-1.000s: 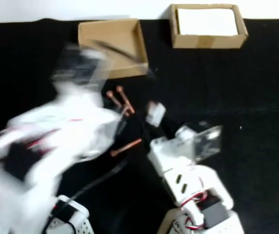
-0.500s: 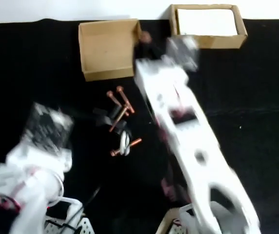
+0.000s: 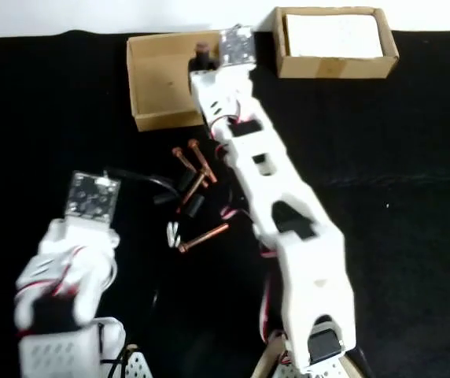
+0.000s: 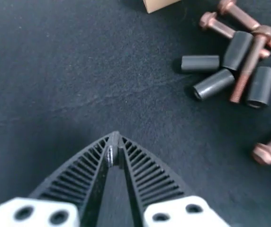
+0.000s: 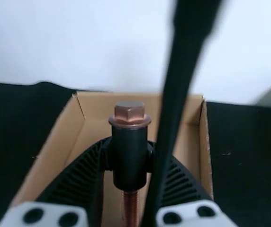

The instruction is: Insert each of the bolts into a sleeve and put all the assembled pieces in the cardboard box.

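Black table (image 3: 414, 236): four bolts (image 4: 247, 66), four sleeves (image 4: 213, 84), one sleeved bolt (image 5: 129, 137) in right claw (image 5: 130, 150)

Up top, centre-left of the high view, sits the cardboard box (image 3: 162, 79) on the counter (image 3: 414, 197), and a second box (image 3: 335, 43) stands to its right, in the upper right corner. Just below the cardboard box lie the bolts (image 3: 193, 161) and sleeves (image 3: 187, 179) in a cluster, some crossing and touching. One loose bolt (image 3: 204, 237) lies lower, apart from them. The right arm (image 3: 280, 205) runs from bottom centre up to the cardboard box. There the right gripper (image 3: 201, 61) hangs over the box's right side, the sleeved bolt (image 5: 130, 146) upright between its jaws above the box's inside. At lower left, the left gripper (image 4: 115, 144) hangs over bare counter, left of the cluster.
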Motion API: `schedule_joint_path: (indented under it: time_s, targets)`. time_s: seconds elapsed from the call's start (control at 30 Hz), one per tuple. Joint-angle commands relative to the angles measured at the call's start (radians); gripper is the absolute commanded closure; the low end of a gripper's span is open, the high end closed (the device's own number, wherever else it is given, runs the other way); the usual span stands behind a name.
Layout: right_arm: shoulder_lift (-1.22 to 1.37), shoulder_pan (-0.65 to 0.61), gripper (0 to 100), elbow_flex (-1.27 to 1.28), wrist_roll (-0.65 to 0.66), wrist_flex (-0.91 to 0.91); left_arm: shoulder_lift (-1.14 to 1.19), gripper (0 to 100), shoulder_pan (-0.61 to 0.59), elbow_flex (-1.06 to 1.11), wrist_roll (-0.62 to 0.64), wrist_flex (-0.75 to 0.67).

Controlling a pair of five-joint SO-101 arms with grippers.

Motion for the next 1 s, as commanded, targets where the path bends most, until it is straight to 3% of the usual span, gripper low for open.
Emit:
schedule_joint_path:
  time_s: [0.0,0.17,0.37,0.5,0.73,0.97]
  targets:
    - [0.074,0.005,99.2,-0.154,0.011,-0.030,-0.002,99,-0.007,0.133,-0.002,-0.193]
    - [0.197,0.007,99.2,-0.243,0.011,-0.030,-0.001,99,-0.002,0.271,-0.002,-0.311]
    - [0.295,0.007,99.0,-0.318,0.015,-0.028,-0.004,99,-0.007,0.288,0.000,-0.319]
    - [0.321,-0.002,98.5,-0.323,0.097,0.024,-0.004,99,-0.007,0.289,0.000,-0.319]
    - [0.312,-0.015,75.6,-0.346,0.095,0.097,-0.004,99,-0.005,0.291,0.000,-0.321]
    - [0.314,-0.019,75.3,-0.644,0.095,0.311,0.004,97,-0.012,0.282,0.002,-0.319]
